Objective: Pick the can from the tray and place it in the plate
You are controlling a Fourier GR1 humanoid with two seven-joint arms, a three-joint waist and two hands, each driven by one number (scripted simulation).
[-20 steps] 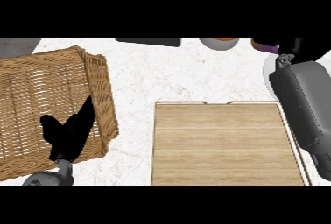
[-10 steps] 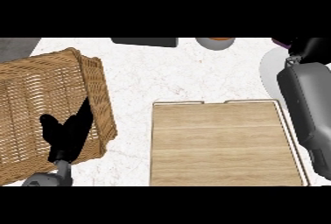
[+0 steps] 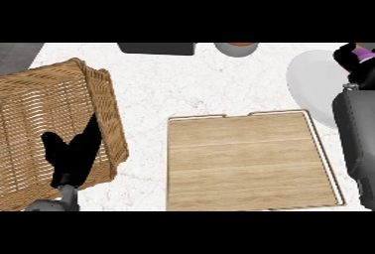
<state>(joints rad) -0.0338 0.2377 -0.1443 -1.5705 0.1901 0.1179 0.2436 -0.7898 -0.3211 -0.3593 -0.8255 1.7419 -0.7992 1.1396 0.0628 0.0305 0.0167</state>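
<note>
The wooden tray (image 3: 249,163) lies bare in the middle of the counter. A white plate (image 3: 315,82) sits just beyond the tray's far right corner, cut off partly by my right forearm. My right hand (image 3: 345,54) hovers over the plate's far right side, its fingers curled round a purple can (image 3: 363,50), of which only a small part shows. My left hand (image 3: 70,154) rests open, fingers up, over the wicker basket at the lower left.
A large wicker basket (image 3: 44,109) takes up the left side. At the counter's back edge sit a dark flat object (image 3: 157,48) and a bowl with an orange inside (image 3: 238,48). White marble counter shows between basket and tray.
My right arm has swung to the right with the can, uncovering the white plate. The left hand has stayed where it was.
</note>
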